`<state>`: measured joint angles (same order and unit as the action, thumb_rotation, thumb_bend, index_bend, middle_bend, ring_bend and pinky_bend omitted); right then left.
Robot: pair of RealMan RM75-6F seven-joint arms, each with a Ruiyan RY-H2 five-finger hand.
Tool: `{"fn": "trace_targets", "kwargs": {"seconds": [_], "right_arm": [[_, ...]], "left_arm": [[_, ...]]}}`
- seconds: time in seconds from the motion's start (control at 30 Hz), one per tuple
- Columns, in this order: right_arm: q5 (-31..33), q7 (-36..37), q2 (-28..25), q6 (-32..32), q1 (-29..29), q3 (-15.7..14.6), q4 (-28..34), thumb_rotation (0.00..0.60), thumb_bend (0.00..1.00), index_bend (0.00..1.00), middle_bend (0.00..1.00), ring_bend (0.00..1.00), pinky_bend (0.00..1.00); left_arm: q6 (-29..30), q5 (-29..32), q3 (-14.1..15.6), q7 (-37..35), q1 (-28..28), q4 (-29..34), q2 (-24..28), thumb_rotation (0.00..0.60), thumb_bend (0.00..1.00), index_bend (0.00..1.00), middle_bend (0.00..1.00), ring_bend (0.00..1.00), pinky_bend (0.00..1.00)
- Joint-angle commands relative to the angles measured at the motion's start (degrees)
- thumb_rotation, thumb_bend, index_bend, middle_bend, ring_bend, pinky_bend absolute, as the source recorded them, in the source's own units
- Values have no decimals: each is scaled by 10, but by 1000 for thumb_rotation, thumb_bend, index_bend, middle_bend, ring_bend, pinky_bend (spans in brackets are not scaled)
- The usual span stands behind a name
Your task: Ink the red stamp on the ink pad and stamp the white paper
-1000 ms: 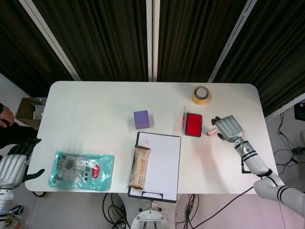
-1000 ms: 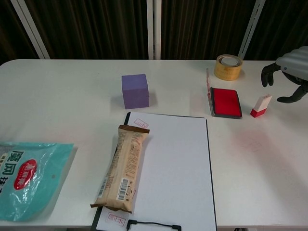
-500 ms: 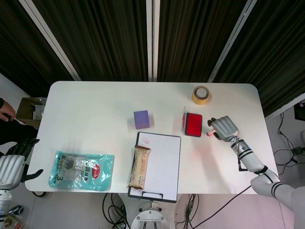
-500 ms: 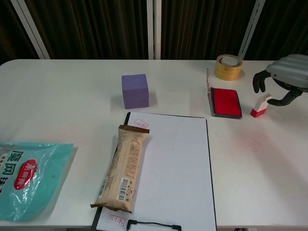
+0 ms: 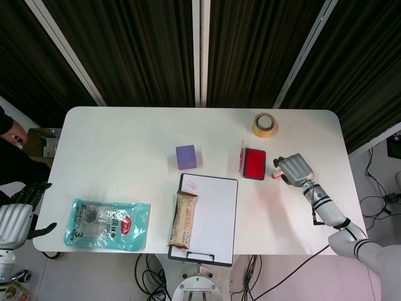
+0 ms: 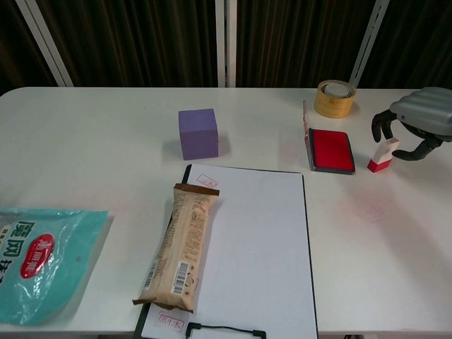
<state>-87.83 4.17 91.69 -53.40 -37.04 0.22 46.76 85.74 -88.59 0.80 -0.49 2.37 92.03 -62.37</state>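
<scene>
Big white table (image 5: 125, 138) fills the view, and on it the clipboard with the white paper (image 6: 254, 247) lies near the front edge, a faint red mark near its top left corner. Off to the left sits the teal pack of cleaning cloths, well apart from everything else. A brown wrapped bar (image 6: 180, 244) lies along the paper's left edge, overlapping it. Behind the paper stands the purple cube (image 6: 198, 133). Over on the right, the ink pad (image 6: 331, 150) lies open, red face up, lid tipped upright on its left side (the yellow tape roll (image 6: 335, 98) sits just behind it).

Now the action: the right hand (image 6: 417, 120) hangs right over the red stamp (image 6: 382, 155), which stands tilted on the table just right of the ink pad. Fingers curl down on either side of the stamp, apart and not clamped; I cannot tell whether any touch it. The left hand (image 5: 17, 216) rests off the table's left edge, fingers loosely spread, holding nothing.
</scene>
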Motion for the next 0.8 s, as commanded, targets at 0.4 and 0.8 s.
{"fn": "trace_targets", "kwargs": {"seconds": [0.4,0.8], "right_arm": [[-5,13,18,2,-5,-4,-28,600,278,428,454,742,923],[-6,27,32,0,-6,-5,-47,600,362,560,546,754,923]], "left_arm": [[-3,4,-1,0,1,-1,0,600,0,158,150,122,246],[-6,7,-2,-2,2,-4,-1,600,0,158,150,122,247]]}}
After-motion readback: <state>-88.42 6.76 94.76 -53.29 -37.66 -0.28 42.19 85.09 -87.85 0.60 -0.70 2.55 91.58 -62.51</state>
